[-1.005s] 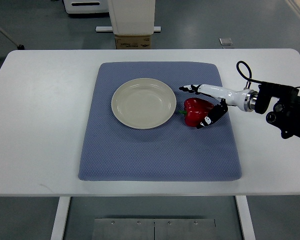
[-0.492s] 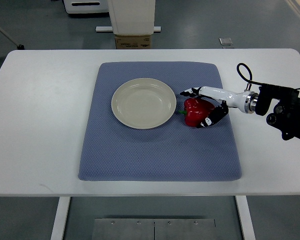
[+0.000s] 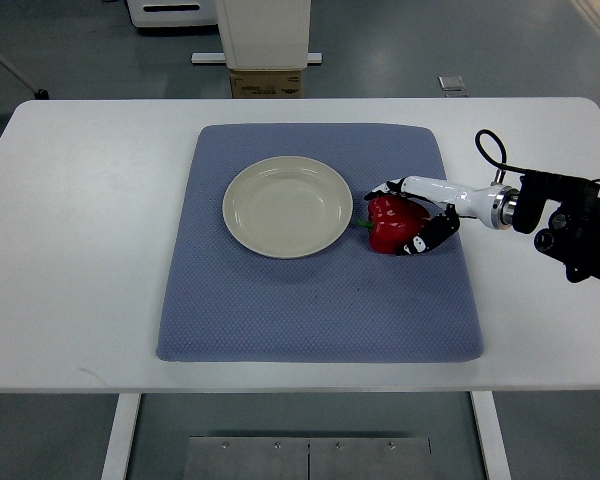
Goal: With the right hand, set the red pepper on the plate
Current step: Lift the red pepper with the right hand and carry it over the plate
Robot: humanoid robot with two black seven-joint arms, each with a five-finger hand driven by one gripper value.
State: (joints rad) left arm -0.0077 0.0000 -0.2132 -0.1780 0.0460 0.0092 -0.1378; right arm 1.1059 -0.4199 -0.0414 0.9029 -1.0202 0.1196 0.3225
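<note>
A red pepper [image 3: 389, 222] with a short green stem lies on the blue mat [image 3: 318, 240], just right of the cream plate [image 3: 288, 207], which holds nothing. My right hand [image 3: 402, 216] reaches in from the right edge and has its white and black fingers [image 3: 390, 187] curled round the pepper's far side, with the thumb on its near side. The pepper still rests on the mat. The left arm does not show.
The mat covers the middle of a white table [image 3: 80, 240]. A cardboard box [image 3: 267, 82] and a white machine base stand on the floor beyond the far edge. A black cable [image 3: 488, 150] loops up from my right wrist.
The right hand's fingers have closed in around the pepper's far side, from spread above it to curled against it. The pepper has stayed in place.
</note>
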